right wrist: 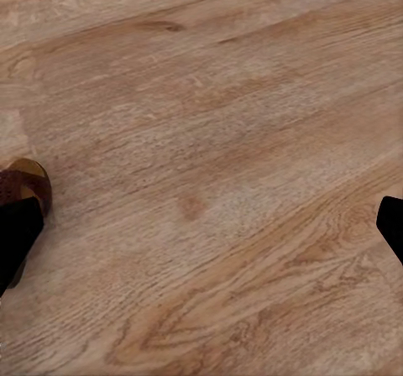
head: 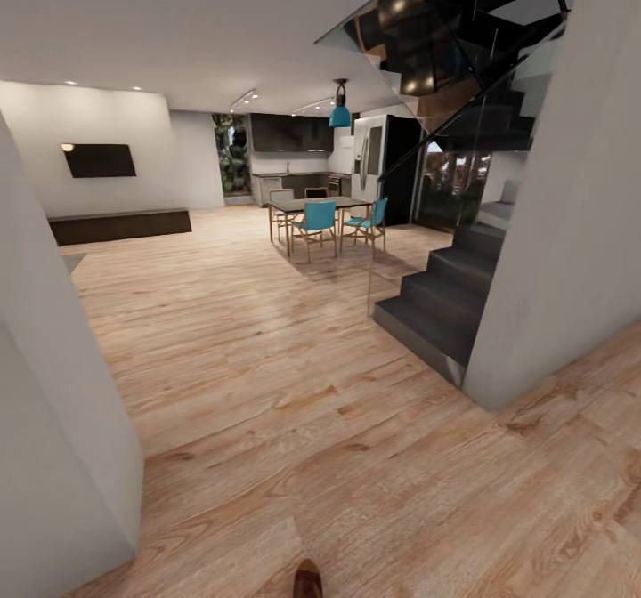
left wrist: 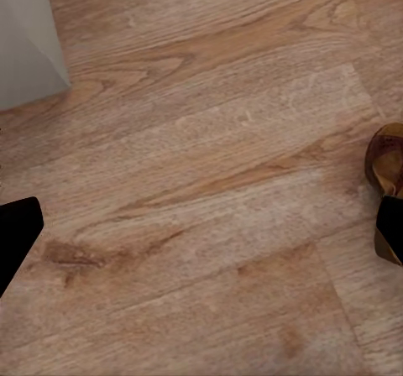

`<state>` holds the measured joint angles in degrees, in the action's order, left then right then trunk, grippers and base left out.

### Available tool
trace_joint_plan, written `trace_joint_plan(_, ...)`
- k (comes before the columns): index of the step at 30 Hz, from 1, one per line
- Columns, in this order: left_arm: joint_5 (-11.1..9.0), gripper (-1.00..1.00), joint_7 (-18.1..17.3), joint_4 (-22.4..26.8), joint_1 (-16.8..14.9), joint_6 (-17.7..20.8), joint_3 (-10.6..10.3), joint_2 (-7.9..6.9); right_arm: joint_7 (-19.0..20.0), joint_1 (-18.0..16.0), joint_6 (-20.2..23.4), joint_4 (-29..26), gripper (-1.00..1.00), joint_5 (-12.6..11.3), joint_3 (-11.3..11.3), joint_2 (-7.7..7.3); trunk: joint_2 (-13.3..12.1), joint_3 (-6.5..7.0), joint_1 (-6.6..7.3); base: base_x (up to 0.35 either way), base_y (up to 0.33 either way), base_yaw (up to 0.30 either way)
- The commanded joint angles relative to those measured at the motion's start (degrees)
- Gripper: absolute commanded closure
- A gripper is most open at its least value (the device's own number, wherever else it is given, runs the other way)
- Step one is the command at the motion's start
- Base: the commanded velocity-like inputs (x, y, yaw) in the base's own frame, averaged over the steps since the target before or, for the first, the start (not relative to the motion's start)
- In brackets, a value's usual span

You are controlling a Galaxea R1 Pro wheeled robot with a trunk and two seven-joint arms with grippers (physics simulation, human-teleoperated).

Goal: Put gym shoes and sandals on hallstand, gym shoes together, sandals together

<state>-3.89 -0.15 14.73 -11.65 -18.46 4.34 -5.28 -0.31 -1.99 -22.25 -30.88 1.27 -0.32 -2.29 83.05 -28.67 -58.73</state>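
1. Head view: open-plan room seen from a corridor mouth. The corridor floor (head: 294, 384) is light brown wood plank with strong grain and runs through to the far wall.
2. One sandal (head: 308, 578) lies on that floor at the very bottom edge of the head view, near centre. Only its tip shows: dark brown upper, tan rim.
3. Left wrist view: sandal (left wrist: 388, 159) at the frame edge, flat on the planks. Rounded end, dark brown leather, lighter tan inner surface. One dark fingertip (left wrist: 391, 229) overlaps it in the frame; cannot tell if they touch.
4. Right wrist view: sandal (right wrist: 25, 187) at the frame edge. Brown strap looks perforated, and a dark fingertip (right wrist: 17, 237) covers part of it.
5. Cannot tell whether the wrist views show the same sandal or two.
6. Left gripper (left wrist: 201, 233): fingertips sit at opposite frame edges, jaws spread wide, bare floor between them.
7. Right gripper (right wrist: 201, 229): likewise spread wide, gripping nothing.
8. Background in head view: dark staircase (head: 454, 295) with glass balustrade on the right, grey wall (head: 570, 224) beside it, dining table (head: 319, 206) with teal chairs (head: 315, 222), teal pendant lamp (head: 339, 116), wall TV (head: 100, 161).
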Motion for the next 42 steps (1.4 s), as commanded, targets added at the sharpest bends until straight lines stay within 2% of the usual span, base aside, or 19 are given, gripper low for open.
trace_joint_plan(1,-0.4,-1.0,0.0,-0.1,0.0,-0.2,0.0,0.0,0.0,0.0,-0.2,0.0,-1.0,0.1,0.0,0.0,0.0,-0.06,0.0,0.0,0.032,0.053)
trace_joint_plan(16,-0.4,-1.0,0.0,0.0,0.0,-0.1,0.0,0.01,0.0,0.0,-0.2,0.0,-1.0,0.1,0.0,0.0,0.0,-0.06,0.0,0.0,0.008,0.166)
trace_joint_plan(42,-0.4,-1.0,0.0,0.0,0.0,-0.1,0.0,0.01,0.2,0.0,-0.2,0.0,-1.0,0.1,0.0,0.0,0.0,-0.06,0.0,0.0,0.0,0.011)
